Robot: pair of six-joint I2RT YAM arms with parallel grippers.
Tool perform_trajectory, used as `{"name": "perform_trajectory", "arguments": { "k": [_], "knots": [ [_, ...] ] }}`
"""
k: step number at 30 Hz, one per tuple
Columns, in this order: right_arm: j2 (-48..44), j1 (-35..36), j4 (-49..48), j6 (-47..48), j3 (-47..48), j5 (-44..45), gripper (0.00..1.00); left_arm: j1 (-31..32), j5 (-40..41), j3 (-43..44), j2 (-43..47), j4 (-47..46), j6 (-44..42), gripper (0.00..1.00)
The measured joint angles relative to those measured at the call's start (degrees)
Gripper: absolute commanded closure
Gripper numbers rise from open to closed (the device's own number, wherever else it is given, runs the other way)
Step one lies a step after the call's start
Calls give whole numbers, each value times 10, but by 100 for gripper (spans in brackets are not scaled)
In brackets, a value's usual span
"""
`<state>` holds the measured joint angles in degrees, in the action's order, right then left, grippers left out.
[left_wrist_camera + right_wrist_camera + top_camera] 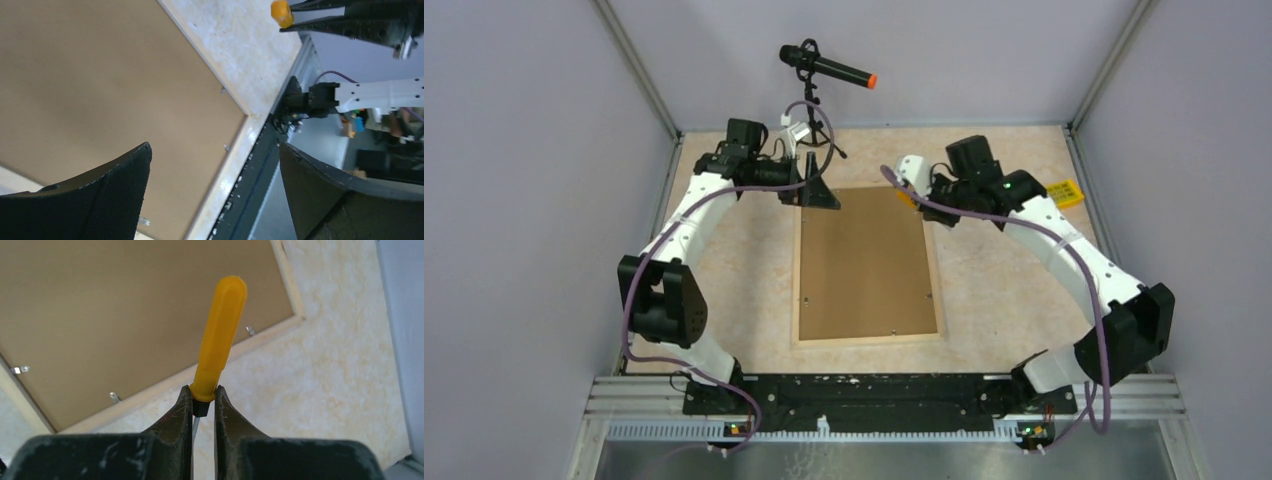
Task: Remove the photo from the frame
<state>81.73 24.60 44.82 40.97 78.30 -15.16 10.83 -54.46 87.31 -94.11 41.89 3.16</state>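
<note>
**Q:** What do your fingers hold?

**A:** My right gripper (pixel 202 396) is clamped on the black collar of a tool (pixel 220 335). Its yellow handle juts out past my fingertips, and a thin grey shaft runs back between them. My left gripper (pixel 215 150) has its jaws spread wide and holds nothing, above the frame's far left corner.

**Q:** Where are the frame and the photo?

**A:** The frame (pixel 869 339) lies face down, its brown backing board (pixel 864 260) uppermost. The photo is not visible; I judge that it sits beneath that board. The tool hangs by the frame's far right corner.

**Q:** How is this step done well?

**A:** Small metal tabs (pixel 115 397) along the frame's rim pin the board down, so I judge the step to be turning each one aside.
- The handle end leads at present, so the tool may need re-aiming first.
- I would bring it low and nearly flat to the board and push each tab sideways, not downward, so the board is not gouged.
- My left gripper could press on the frame's rim to stop it sliding.
- The board should be lifted only once every tab is clear.

**Q:** Is any writing legible?

**A:** None. A yellow card (pixel 1065 193) right of the frame bears dark marks too small to read. The tool and board look blank where they are visible.
</note>
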Motion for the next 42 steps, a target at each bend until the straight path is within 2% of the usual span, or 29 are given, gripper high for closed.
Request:
{"name": "perform_trajectory", "arguments": {
  "k": [7,10,14,23,32,33,35,36,37,39,40,42],
  "knots": [
    [8,147,1,-22,34,53,100,6,-63,-103,9,-108,127,2],
    [13,188,-1,-27,37,70,100,15,-78,-148,23,-169,187,2],
    [25,222,-3,-33,44,77,100,39,-92,-172,28,-231,243,8],
    [56,245,-5,-56,73,76,100,96,-119,-215,33,-338,304,42],
    [56,255,-13,-61,72,76,100,99,-142,-257,33,-447,391,67],
    [56,256,-17,-62,72,76,100,99,-146,-263,33,-460,402,72],
    [56,257,-21,-63,68,78,100,99,-151,-268,33,-481,416,89],
    [56,257,-20,-63,68,81,94,99,-149,-269,33,-485,419,98],
    [56,257,-21,-64,68,83,81,98,-150,-271,32,-488,424,100],
    [56,257,-26,-69,66,86,53,96,-149,-271,32,-483,419,100],
    [55,258,-30,-69,63,87,42,93,-149,-267,32,-468,409,100],
    [54,254,-42,-78,54,87,28,86,-138,-254,32,-424,374,100]
  ]
}}
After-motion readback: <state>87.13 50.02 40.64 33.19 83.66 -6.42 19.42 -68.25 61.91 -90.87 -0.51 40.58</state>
